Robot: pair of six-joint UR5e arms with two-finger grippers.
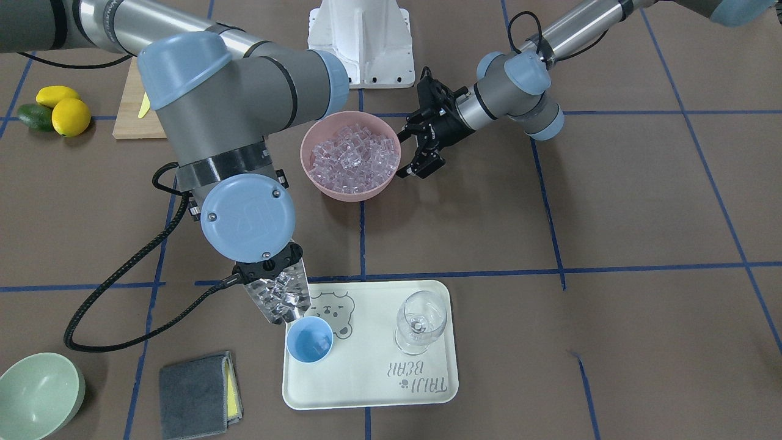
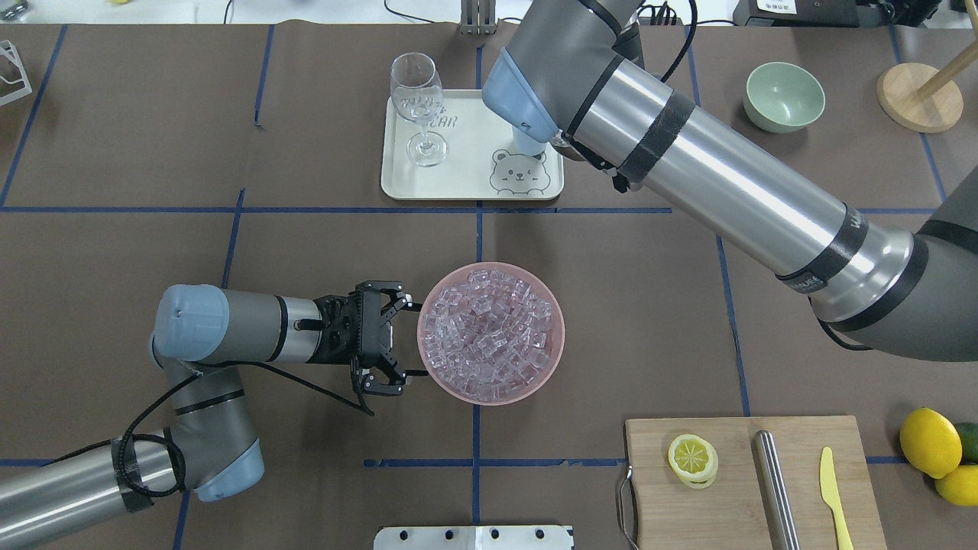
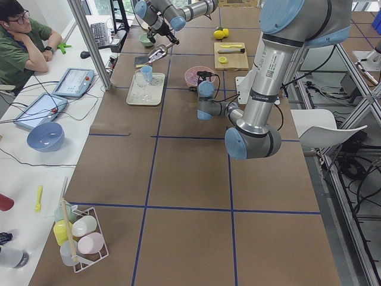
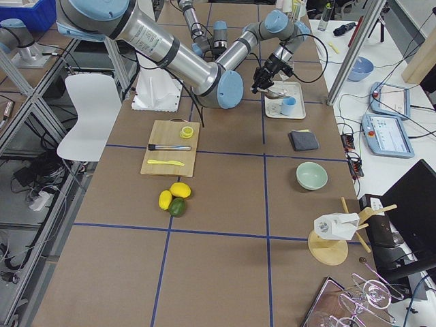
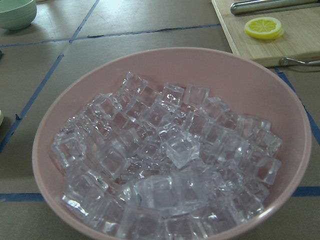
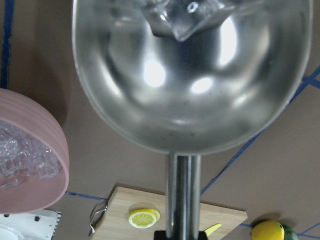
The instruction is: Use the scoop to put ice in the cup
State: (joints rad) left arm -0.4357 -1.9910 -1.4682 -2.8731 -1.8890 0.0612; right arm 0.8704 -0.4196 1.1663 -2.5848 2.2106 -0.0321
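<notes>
— At the right end effector [image 1: 267, 269], what have we got?

— We have it clamped on the thin handle of the scoop [image 1: 278, 300]. The pan carries ice [image 1: 282, 292] and tips nose-down.

— And the cup [image 1: 310, 341] from there?

— Just below and beyond the pan's lip, at the edge of the tray [image 1: 372, 391] nearest that arm. The scoop's long axis runs from the wrist straight toward the cup, so we judge a steeper tilt would send the cubes along that line. We cannot tell whether any cubes lie in the cup.

— Anything crowding us?

— The stemmed glass [image 1: 420, 321] stands on the same tray, apart from the cup and on the side away from the scoop. A folded cloth [image 1: 198, 394] lies on the tabletop near the tray. Neither blocks the pour, we think.

— Farther off?

— The pink bowl [image 1: 351, 194], heaped with more ice, sits mid-tabletop. Our left end effector [image 2: 399, 340] hovers just beside its rim, fingers spread wide, holding nothing. The right arm is plainly nearer the cup.
</notes>
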